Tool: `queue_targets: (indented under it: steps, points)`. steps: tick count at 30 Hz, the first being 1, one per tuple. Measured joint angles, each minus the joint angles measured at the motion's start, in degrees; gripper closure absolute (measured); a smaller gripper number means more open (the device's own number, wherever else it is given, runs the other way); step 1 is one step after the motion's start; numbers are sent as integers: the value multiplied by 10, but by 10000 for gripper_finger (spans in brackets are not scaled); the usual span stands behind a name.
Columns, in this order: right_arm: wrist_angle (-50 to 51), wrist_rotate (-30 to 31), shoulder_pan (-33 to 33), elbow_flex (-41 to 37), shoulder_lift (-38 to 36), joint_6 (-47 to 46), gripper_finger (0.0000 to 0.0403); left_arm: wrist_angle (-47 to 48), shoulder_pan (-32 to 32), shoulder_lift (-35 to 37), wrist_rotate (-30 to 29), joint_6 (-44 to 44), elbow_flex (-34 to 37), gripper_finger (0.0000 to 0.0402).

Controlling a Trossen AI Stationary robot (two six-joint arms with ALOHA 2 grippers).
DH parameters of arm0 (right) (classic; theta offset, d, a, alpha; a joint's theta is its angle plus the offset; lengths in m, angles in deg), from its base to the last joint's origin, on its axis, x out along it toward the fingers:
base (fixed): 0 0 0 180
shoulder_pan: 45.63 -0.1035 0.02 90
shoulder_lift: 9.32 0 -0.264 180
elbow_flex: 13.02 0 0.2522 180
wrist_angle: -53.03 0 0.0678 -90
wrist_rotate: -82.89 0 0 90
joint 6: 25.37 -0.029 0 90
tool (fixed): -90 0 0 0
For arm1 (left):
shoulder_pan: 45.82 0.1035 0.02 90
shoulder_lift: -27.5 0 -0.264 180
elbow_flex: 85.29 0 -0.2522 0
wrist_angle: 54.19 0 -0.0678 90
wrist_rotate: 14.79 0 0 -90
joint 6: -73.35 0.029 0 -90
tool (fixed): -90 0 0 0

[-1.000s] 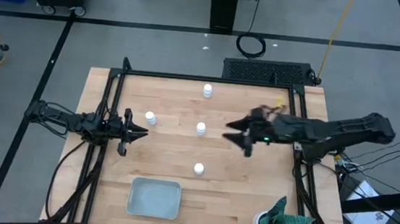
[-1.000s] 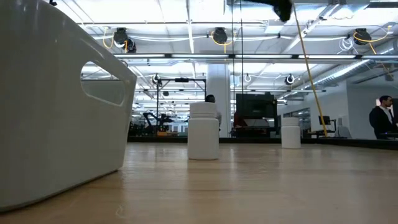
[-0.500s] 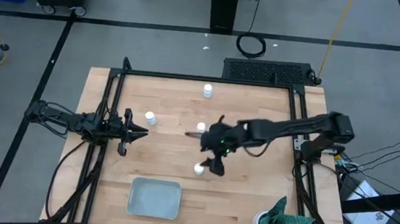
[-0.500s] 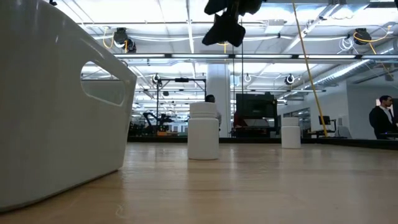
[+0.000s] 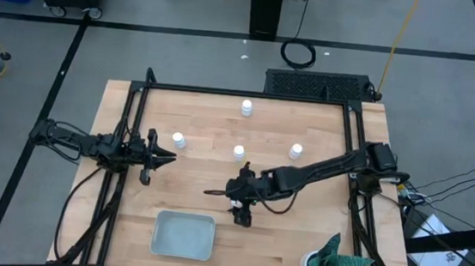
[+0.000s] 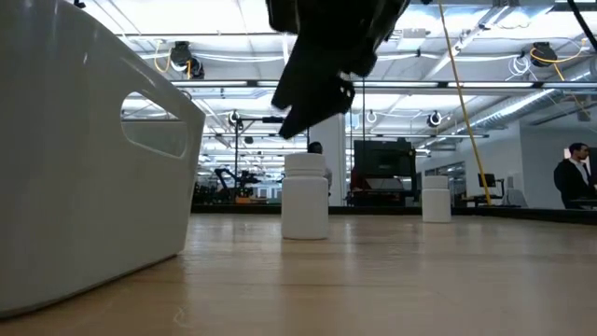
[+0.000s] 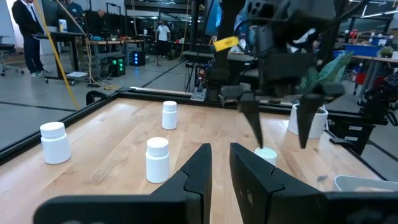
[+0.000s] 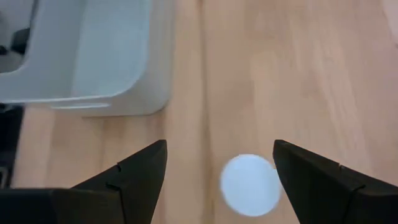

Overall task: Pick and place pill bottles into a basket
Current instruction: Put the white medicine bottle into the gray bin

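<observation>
Right tool [image 8: 214, 180] hangs mid-table, fingers spread; left tool [image 7: 217, 168] waits, apparently closed, at left edge.

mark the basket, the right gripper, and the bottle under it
basket [image 5: 184, 235], high view, bare floor.
right gripper [image 8: 214, 168], right wrist view, midway between open fingertips.
bottle under it [image 8: 250, 185], right wrist view, cap top.

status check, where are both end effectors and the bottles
Right end effector open, above the pill bottle nearest the basket. Left end effector idle at table's left edge. Basket holds no bottles. Nothing blocking.
</observation>
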Motion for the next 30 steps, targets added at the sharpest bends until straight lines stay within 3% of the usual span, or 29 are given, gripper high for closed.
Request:
queue_targets:
  steps: [20,30]
  points:
    - [30,8,9,-17,13,-37,115,0,0,0,0,0,0,339]
    - [36,19,18,-17,12,-35,136,0,0,0,0,0,0,339]
